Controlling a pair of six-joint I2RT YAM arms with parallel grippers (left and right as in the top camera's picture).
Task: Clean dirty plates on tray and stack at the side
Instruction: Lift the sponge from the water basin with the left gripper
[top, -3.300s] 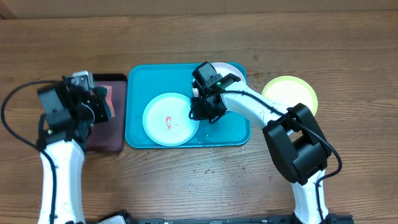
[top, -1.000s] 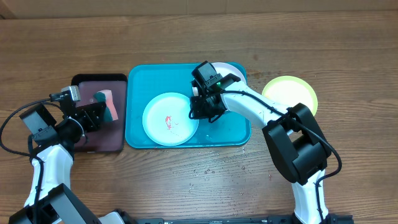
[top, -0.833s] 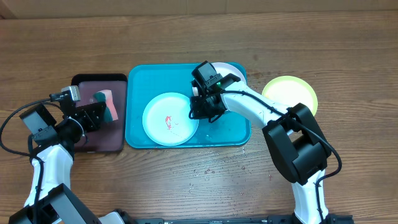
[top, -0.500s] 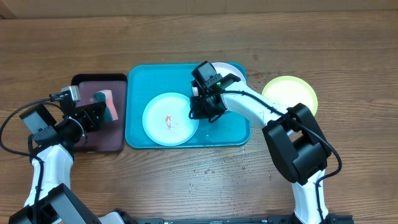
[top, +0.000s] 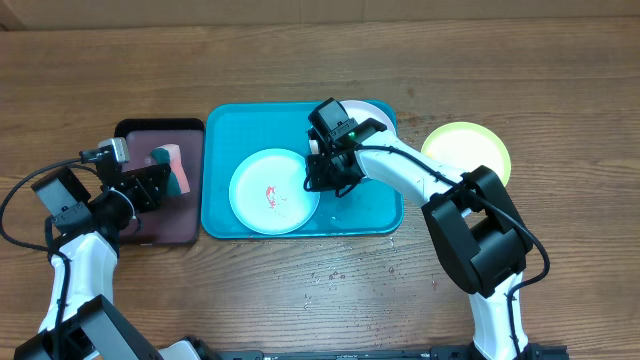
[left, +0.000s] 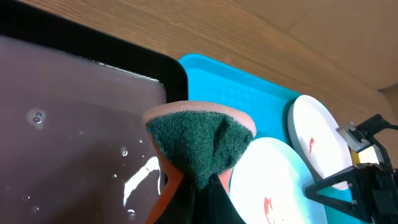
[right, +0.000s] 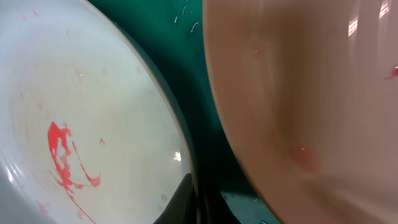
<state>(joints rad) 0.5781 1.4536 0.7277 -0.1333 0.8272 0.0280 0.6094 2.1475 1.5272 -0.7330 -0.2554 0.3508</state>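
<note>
The one real change is on the left: a few seconds ago the left gripper (top: 150, 185) was bunched over the middle of the black-rimmed tray (top: 150, 232), and it has since drawn back toward the near left. Its fingers are clamped on the sponge (top: 170, 168), which hangs above the right part of that tray's pinkish water. For the last second the left gripper has moved only slightly. I take that as the sponge being wetted and ready, with the scrub not yet begun. The right gripper (top: 325, 180) has held one spot throughout. Its fingers are together at the right rim of the light blue plate (top: 270, 192) and, as far as the wrist view shows, pinched on that rim. The plate lies flat in the teal tray (top: 215, 170), a red smear still at its centre. The white plate (top: 383, 118) sits in the tray's far right corner, mostly under the right arm and also still marked. The yellow-green plate (top: 466, 150) lies on the table (top: 300, 50) just right of the tray and looks clean, so roughly one of three is done. The table is brown wood grain, with a few droplets (top: 325, 275) on the near side of the tray. A plain brown surface shows beyond it.
</note>
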